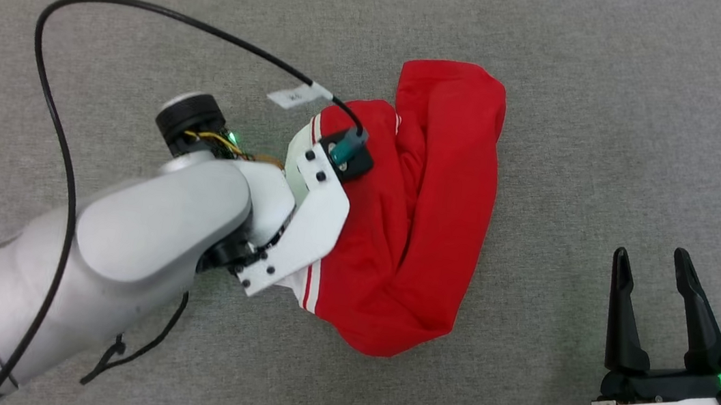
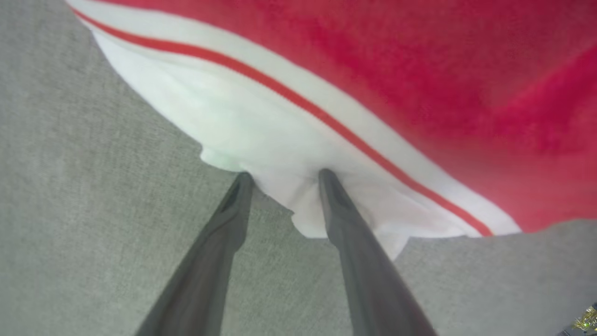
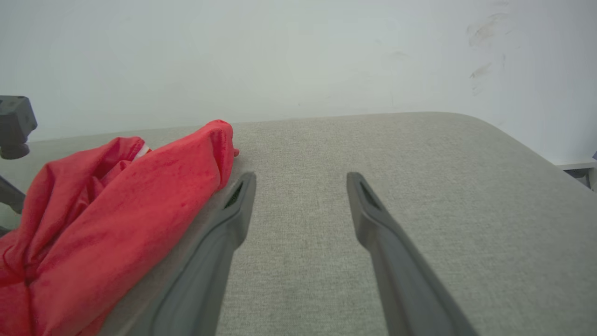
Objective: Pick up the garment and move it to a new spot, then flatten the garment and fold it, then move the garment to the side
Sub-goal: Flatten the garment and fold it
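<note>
The garment [image 1: 425, 238] lies bunched on the grey padded surface [image 1: 622, 90]. The left gripper [image 2: 285, 175] has its jaws apart, tips touching the white sleeve edge, with nothing clamped. The right gripper [image 1: 652, 253] is spread wide and empty, well apart from the garment.

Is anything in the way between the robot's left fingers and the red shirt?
No, nothing visible is. The left gripper has its fingers right at the white sleeve edge of the shirt, one on each side of a fold.
</note>
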Controlling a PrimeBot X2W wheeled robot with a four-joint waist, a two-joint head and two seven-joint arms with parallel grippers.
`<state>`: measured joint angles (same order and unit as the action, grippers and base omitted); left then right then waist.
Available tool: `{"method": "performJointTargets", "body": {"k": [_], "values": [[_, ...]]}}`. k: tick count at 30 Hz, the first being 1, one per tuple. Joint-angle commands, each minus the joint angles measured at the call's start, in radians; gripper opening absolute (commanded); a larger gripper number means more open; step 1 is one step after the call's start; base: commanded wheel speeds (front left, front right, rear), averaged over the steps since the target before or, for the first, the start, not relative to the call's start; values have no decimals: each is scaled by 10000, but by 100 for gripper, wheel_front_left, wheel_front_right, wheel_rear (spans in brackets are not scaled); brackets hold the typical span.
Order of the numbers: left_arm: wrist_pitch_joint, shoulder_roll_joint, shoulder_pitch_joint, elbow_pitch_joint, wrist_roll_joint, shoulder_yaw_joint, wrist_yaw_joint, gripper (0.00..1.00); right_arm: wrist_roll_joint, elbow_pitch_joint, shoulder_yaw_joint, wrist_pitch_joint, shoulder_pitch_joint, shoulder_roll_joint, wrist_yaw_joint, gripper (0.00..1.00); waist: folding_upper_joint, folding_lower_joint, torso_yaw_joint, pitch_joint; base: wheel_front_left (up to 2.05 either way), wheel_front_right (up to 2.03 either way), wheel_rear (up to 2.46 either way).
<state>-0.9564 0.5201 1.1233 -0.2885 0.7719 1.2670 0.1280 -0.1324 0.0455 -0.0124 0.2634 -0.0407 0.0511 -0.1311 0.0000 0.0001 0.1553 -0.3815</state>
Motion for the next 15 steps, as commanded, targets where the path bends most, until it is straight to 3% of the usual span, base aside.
{"method": "performJointTargets", "body": {"k": [1, 5, 10, 15], "values": [[-183, 90, -598, -45, -7, 250, 17, 0, 49, -12, -25, 20, -34, -17, 7, 100, 0, -1, -46, 57, 0, 0, 0], [127, 124, -465, 241, 52, 180, 8, 0, 167, -62, -17, 20, 163, -17, 7, 100, 0, -1, -317, 362, 0, 0, 0], [1283, 110, -32, 501, 352, 131, 7, 0, 327, -108, -92, 20, 438, -17, 7, 100, 0, -1, -891, 975, 0, 0, 0], [2515, 712, 112, 469, 876, 120, 7, 0, 412, -120, -149, 20, 716, -15, 7, 100, 0, -1, -1471, 1547, 0, 0, 0]]}}
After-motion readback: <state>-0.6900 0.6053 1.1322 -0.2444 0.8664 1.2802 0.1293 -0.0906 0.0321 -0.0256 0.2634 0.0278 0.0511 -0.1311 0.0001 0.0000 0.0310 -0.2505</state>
